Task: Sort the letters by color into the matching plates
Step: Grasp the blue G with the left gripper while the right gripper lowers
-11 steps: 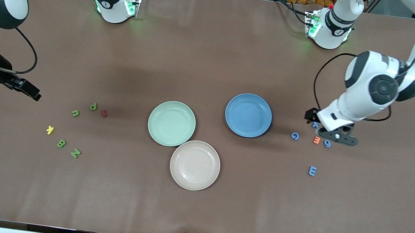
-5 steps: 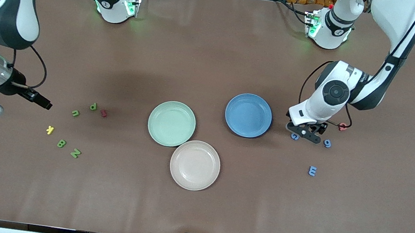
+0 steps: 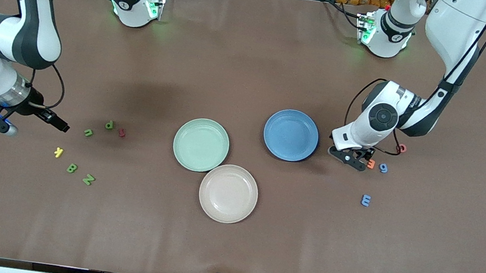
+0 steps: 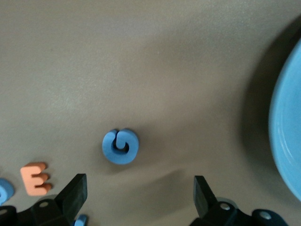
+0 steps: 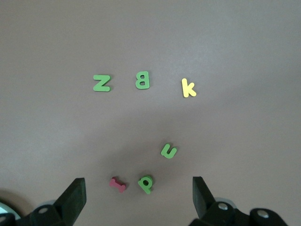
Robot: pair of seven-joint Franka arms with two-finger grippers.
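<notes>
- I have the left gripper point(image 3: 347, 156) low over the table, fingers spread wide and empty, just beside the blue plate point(image 3: 291, 135) toward the left arm's end.
- Its wrist view shows the blue G point(image 4: 120, 146) lying flat just ahead of the fingertips, not yet between them.
- Step in hand, as I judge it: approach to the first blue letter. Next move calls for centring the G between the fingers, then descending and closing.
- The orange E point(image 3: 371, 163) and blue 6 point(image 3: 383, 167) lie close by; I must avoid them.
- The right gripper point(image 3: 33, 120), also spread and empty, is up near the green u point(image 3: 88, 133) and green p point(image 3: 109, 125).
- Both the blue plate and the mint plate point(image 3: 201, 144) are empty.
- Surface: plain brown tabletop point(image 3: 252, 62).
</notes>
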